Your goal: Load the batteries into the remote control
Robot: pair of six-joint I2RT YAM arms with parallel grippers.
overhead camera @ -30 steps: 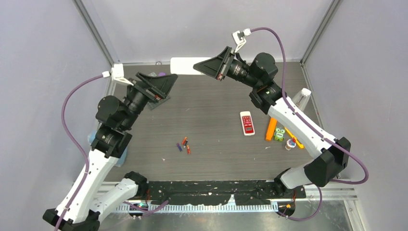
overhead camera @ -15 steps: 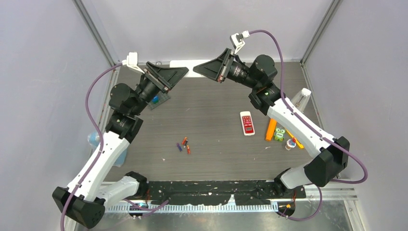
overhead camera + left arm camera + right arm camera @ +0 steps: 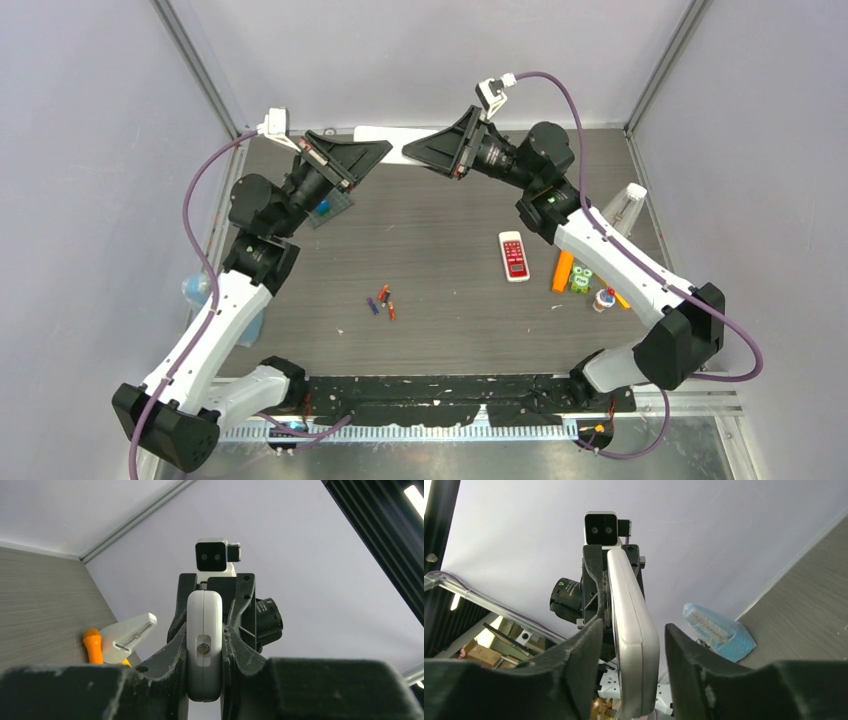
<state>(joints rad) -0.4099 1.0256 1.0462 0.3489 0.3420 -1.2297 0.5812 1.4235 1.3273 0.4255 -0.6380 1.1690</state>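
The long white plastic remote control [image 3: 204,625] hung in the air near the top centre of the overhead view, bridged between the two arms. The left gripper [image 3: 204,655] had its jaws clamped on one rounded end, pads pressed to both broad faces beside a small screw. The right gripper [image 3: 633,630] had its jaws parted around the other end, with a clear gap on at least one side, so it carried little or nothing.

The shell looked smooth and glossy with softly curved edges. Held by one end only, such a long body could sag, pivot or slide out of the left jaws and drop to the desk [image 3: 450,200]. Whether the battery cover was on or off could not be told.

The four tiny red-orange and blue-purple cylindrical batteries [image 3: 383,300] lay loose at the middle of the grey wood-grain desk, well apart from both grippers. Being round and thin, they would probably roll at a nudge. A smaller white remote with a red key panel [image 3: 514,256] lay flat to their right.
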